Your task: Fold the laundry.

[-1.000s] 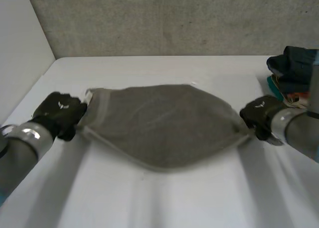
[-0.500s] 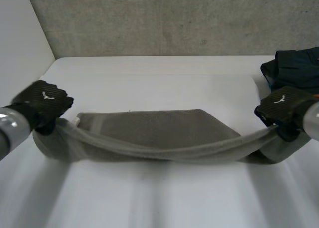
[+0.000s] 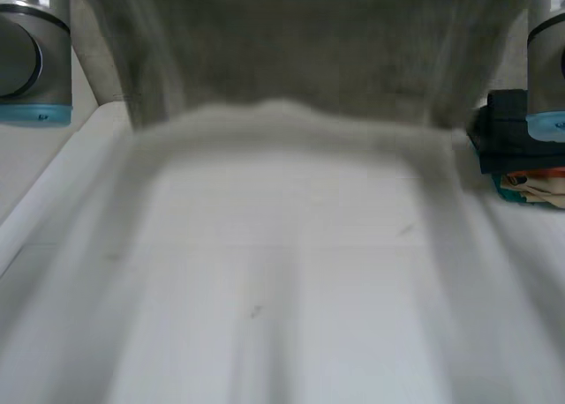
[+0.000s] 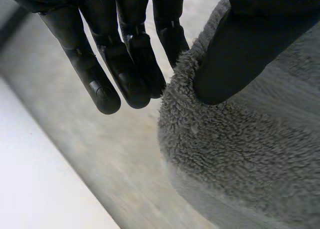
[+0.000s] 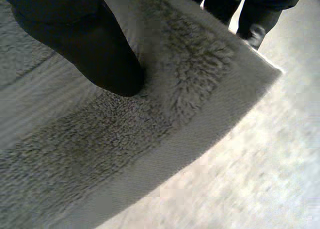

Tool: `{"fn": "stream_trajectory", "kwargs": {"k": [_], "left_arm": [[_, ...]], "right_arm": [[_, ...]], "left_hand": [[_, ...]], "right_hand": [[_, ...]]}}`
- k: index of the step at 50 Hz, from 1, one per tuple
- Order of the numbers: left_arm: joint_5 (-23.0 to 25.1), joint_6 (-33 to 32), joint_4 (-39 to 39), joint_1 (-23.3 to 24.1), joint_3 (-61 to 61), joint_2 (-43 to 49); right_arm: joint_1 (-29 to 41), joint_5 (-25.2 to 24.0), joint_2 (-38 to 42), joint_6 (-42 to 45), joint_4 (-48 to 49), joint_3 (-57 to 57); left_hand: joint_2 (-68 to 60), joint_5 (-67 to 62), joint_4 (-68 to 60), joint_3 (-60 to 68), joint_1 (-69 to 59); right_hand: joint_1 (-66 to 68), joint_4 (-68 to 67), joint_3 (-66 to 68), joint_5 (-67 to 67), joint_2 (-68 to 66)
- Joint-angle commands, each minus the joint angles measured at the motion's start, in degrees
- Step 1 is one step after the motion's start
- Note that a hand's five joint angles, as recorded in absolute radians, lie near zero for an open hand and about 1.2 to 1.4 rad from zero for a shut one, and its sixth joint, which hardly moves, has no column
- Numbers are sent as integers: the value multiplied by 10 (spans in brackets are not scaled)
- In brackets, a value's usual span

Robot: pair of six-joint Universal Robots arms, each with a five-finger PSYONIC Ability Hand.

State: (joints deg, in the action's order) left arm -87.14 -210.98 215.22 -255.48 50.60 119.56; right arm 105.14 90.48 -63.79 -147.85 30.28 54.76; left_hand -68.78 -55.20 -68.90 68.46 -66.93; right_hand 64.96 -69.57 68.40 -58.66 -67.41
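Observation:
A grey fluffy towel (image 3: pixel 291 60) hangs lifted high above the white table (image 3: pixel 282 280), its lower edge sagging across the head view. My left arm (image 3: pixel 33 51) and right arm (image 3: pixel 547 51) are raised at either side of it. In the left wrist view my left hand (image 4: pixel 125 54) pinches the towel's (image 4: pixel 240 154) edge between thumb and straight fingers. In the right wrist view my right hand (image 5: pixel 95 44) presses its thumb on the towel (image 5: pixel 100 154), near a corner, with the fingers behind the cloth.
A pile of dark and coloured clothes (image 3: pixel 516 153) lies at the table's right side, beside the right arm. A grey wall stands behind the table, and a white side wall runs along the left.
Both hands have risen from table height, carrying the towel's ends up. The towel, which lay and sagged on the table, now hangs in the air.

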Motion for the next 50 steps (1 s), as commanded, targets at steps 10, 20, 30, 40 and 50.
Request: {"fn": "stream_trajectory", "kwargs": {"k": [10,20,30,40,50], "left_arm": [[0,14,-93,-2,176,5],[6,-4,-127,9,372,-7],[11,-163,-392,-24,594,-192],[95,-263,-493,-94,620,-295],[74,-159,-320,-42,485,-133]], "right_arm": [[-1,-50,70,1,-103,55],[-6,-52,100,23,-201,190],[-24,-45,-39,97,-456,358],[-63,-56,-140,263,-499,430],[-26,-56,17,152,-321,298]], "left_hand": [[-112,-148,-111,115,-131],[-112,-148,-111,115,-131],[-112,-148,-111,115,-131],[-112,-148,-111,115,-131],[-112,-148,-111,115,-131]], "right_hand": [[150,-104,116,-113,-126],[150,-104,116,-113,-126],[150,-104,116,-113,-126],[150,-104,116,-113,-126],[150,-104,116,-113,-126]]}}
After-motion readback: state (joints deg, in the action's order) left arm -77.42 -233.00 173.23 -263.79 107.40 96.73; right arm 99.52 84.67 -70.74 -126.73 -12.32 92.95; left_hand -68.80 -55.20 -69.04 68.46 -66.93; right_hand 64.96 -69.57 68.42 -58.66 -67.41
